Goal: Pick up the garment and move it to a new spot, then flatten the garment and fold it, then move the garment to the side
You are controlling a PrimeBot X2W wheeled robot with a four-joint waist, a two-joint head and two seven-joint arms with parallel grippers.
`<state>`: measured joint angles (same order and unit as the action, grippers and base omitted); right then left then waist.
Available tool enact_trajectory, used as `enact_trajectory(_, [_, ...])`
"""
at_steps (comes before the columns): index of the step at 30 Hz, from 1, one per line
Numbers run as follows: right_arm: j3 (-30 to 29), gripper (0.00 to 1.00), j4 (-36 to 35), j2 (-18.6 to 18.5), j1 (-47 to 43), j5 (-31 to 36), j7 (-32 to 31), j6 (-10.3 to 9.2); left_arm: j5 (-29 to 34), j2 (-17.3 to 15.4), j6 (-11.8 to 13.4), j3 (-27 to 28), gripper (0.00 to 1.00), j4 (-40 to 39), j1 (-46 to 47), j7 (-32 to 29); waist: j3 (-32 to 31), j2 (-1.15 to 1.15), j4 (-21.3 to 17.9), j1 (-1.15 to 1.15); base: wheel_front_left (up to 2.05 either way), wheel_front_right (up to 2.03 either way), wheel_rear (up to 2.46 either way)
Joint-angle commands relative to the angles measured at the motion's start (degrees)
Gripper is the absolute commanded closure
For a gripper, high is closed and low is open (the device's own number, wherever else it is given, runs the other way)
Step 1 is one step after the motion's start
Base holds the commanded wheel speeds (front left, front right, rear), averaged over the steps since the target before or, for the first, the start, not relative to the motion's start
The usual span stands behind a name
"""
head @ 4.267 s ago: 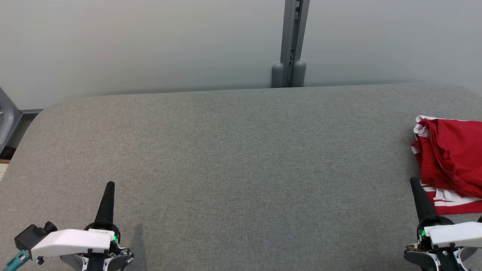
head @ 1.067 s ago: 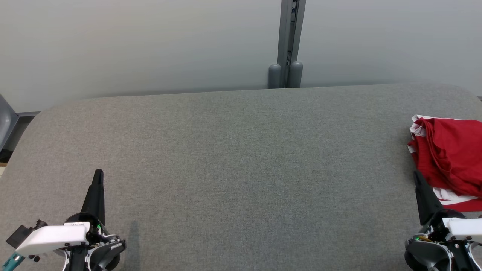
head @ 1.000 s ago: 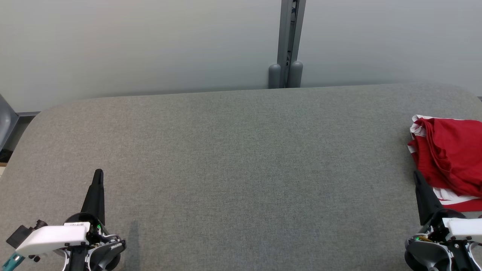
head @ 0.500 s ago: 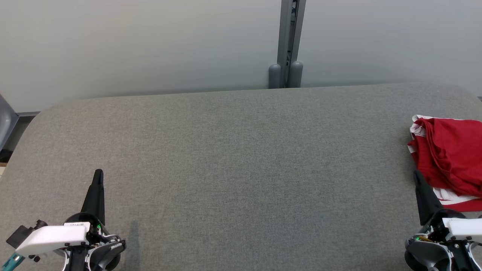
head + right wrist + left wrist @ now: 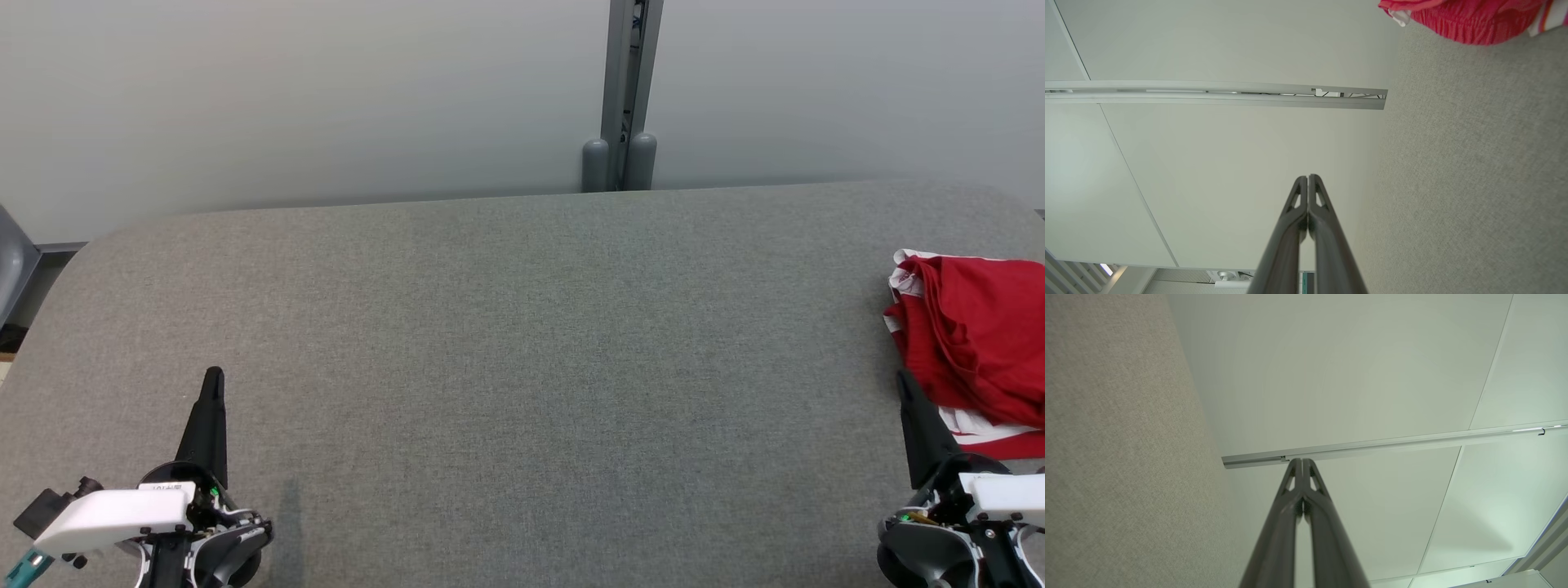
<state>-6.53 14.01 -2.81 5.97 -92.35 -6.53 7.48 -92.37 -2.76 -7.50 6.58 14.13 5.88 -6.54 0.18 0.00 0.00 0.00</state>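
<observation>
Hovering with left jaws and right jaws closed tight and empty, risking shoving the bunched red garment (image 5: pixel 971 343), lying near the right end of the desk (image 5: pixel 522 367) just beside the right jaws, overboard by reaching in unopened.

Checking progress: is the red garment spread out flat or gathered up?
Gathered up: the red and white striped fabric garment lies in creased, overlapping layers on the grey fabric table, at its right side.
</observation>
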Motion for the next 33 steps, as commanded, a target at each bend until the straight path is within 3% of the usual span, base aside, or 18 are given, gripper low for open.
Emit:
enact_trajectory(1, [-0.2, 1.00, 0.1, -0.2, 0.5, 0.0, -0.2, 0.02, -0.1, -0.1, -0.2, 0.2, 1.00, -0.1, 0.7, -0.2, 0.0, 0.00, 0.0, 0.00, 0.00, 0.00, 0.00])
enact_trajectory(33, [-0.2, 1.00, 0.1, -0.2, 0.5, 0.0, -0.2, 0.03, -0.1, -0.1, -0.2, 0.1, 1.00, -0.2, 0.7, -0.2, 0.0, 0.00, 0.0, 0.00, 0.00, 0.00, 0.00])
